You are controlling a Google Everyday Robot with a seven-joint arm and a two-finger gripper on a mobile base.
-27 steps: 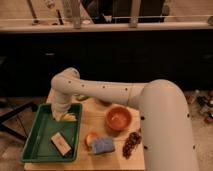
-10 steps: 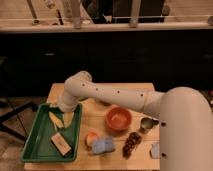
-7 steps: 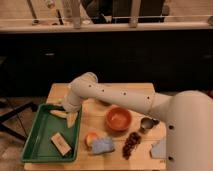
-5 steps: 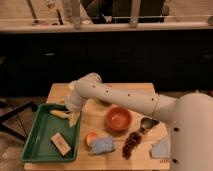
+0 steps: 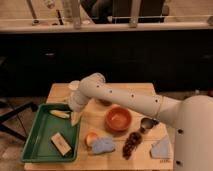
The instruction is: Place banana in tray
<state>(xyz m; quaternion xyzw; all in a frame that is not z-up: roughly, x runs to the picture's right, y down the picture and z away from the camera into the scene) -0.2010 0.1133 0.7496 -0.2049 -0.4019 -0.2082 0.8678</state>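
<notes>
Over the tray's right rim, near its far end, the gripper (image 5: pixel 75 118) points down, a pale tapered tip; whether anything sits between its parts I cannot tell, and nothing visibly hangs from it. Just to its left lies the banana (image 5: pixel 59 114), small and pale yellow, resting flat on the green floor of the tray (image 5: pixel 37 145) near the far edge, close beside the gripper tip, though contact between them is unclear. Nearer the front of that tray sits a tan block (image 5: pixel 61 144), angled, well apart from the banana. Behind the gripper, the white arm (image 5: pixel 125 100) bends sharply at a rounded joint above the table's back edge, then runs right and forward as a thick tube toward the robot's big body at the lower right. On the wooden table (image 5: pixel 95 117), right of the tray: an orange bowl (image 5: pixel 118 119), a round orange-and-white fruit (image 5: pixel 91 138), a blue cloth-like item (image 5: pixel 103 146) and a dark brown piece (image 5: pixel 132 143).
</notes>
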